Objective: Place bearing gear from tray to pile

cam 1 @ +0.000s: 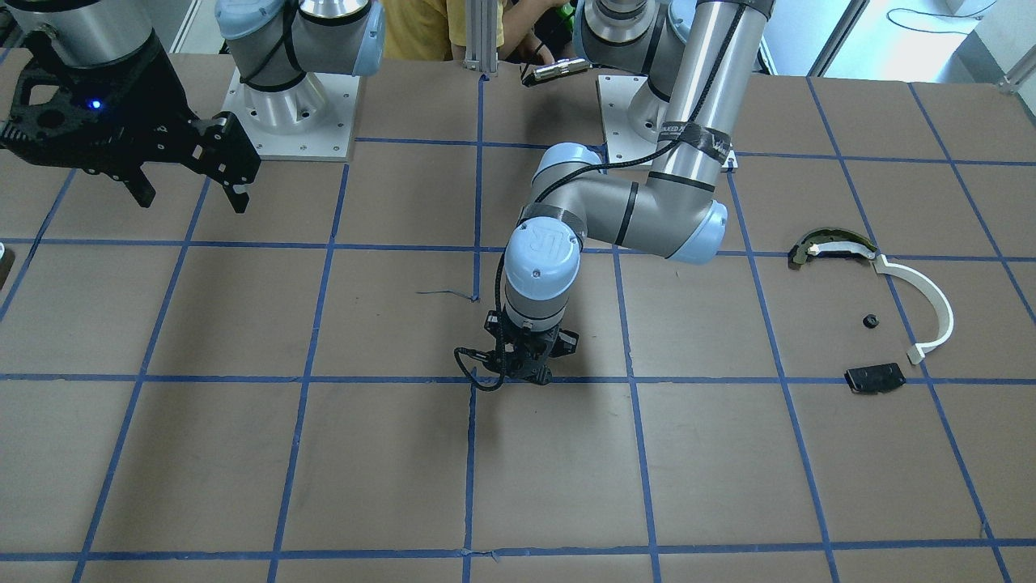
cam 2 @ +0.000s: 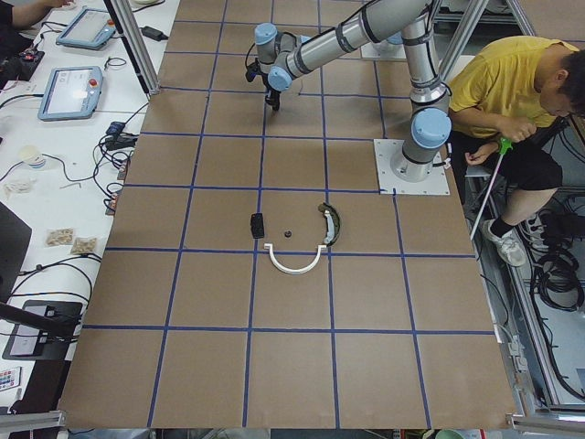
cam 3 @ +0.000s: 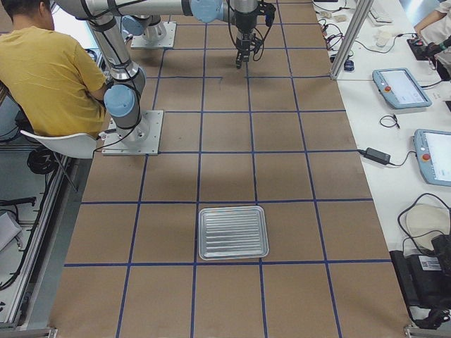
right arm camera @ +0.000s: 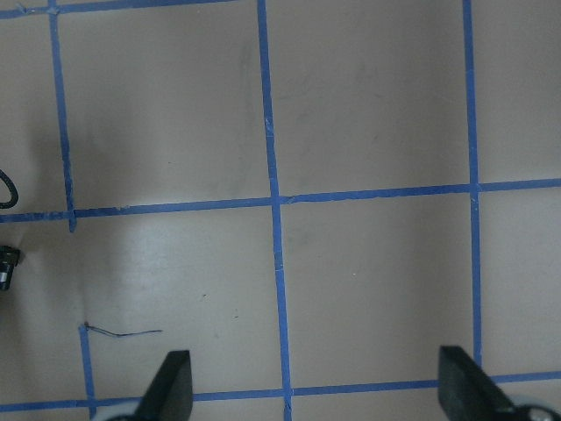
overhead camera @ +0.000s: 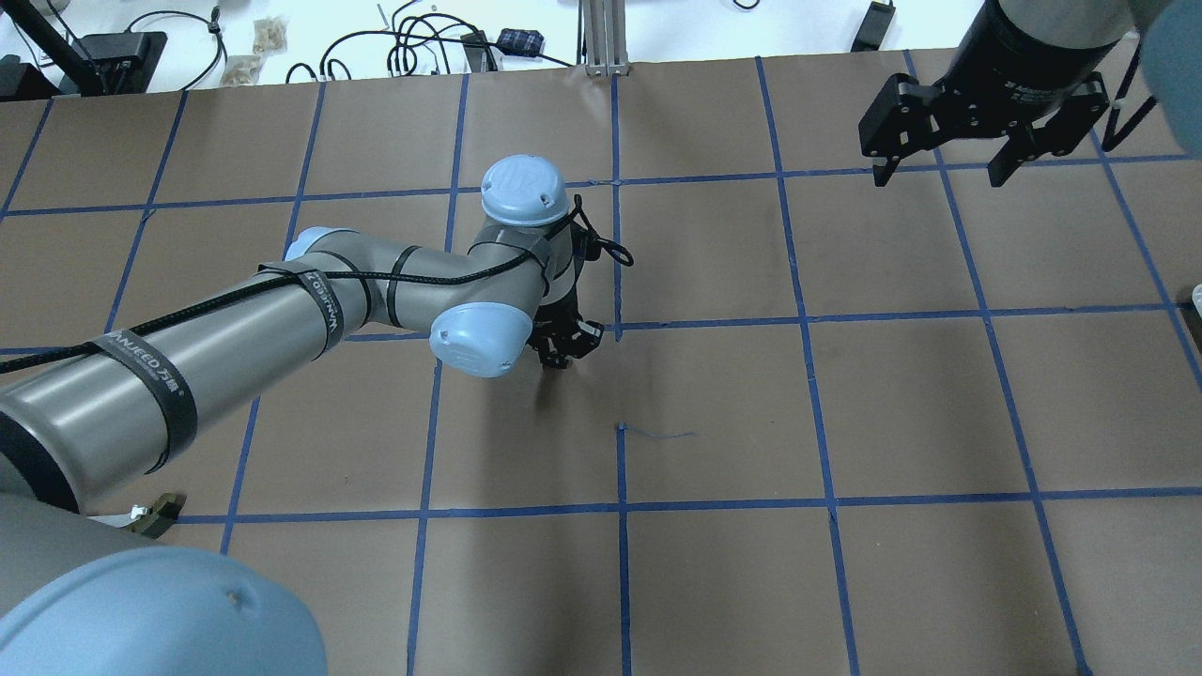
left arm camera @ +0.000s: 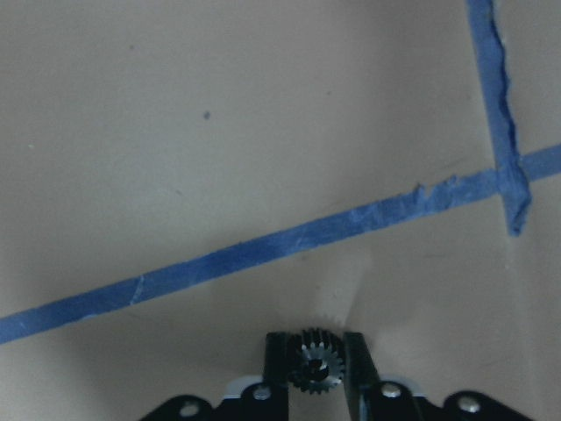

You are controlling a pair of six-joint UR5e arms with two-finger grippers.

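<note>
Over the middle of the tabletop (cam 1: pixel 243 470), the left hand (cam 1: pixel 528 366) points down, its fingers clamped on the small bearing gear (left arm camera: pixel 316 366) just above a blue tape line (left arm camera: pixel 219 261). The pile (cam 1: pixel 870 321) lies well apart toward the tabletop's left end, and the tray (cam 3: pixel 232 232) sits near its right end. The right hand (overhead camera: pixel 939 169) hangs spread wide, holding nothing.

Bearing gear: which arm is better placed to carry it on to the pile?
Left. The left tool is shut on the bearing gear, and the pile lies on its side; the right tool hangs open and empty.
</note>
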